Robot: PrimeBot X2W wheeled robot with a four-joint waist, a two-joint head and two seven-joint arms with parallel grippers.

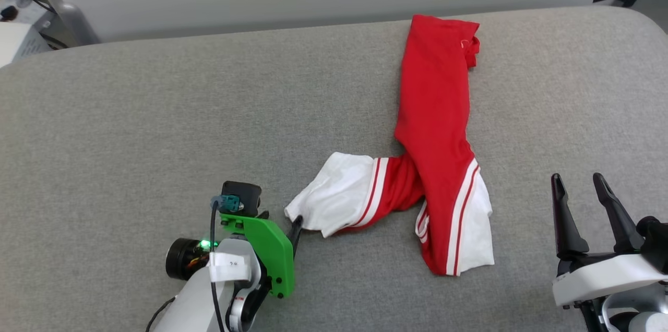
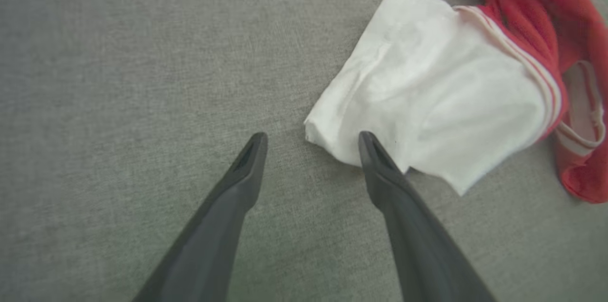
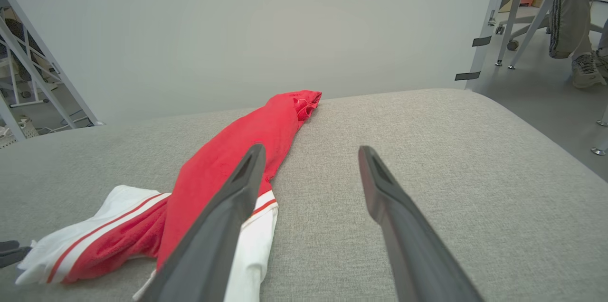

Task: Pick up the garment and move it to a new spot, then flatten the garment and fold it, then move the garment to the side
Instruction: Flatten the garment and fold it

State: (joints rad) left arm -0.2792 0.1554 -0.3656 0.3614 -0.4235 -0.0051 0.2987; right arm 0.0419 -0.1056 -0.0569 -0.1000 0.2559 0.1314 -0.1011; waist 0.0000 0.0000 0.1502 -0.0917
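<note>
The garment (image 1: 436, 113) is laid bunched into a long red strip on the grey tabletop (image 1: 156, 113), its long axis running away from both pincers. One white sleeve (image 2: 427, 93) is thrown out sideways toward the left pincer (image 2: 311, 135), whose fingers are spread. The sleeve's corner is found just ahead of the tips, between them, with one finger at its edge. The right pincer (image 1: 576, 176), also spread and empty, is seen apart on the strip's other side. The left arm is judged nearer for the grasp.
</note>
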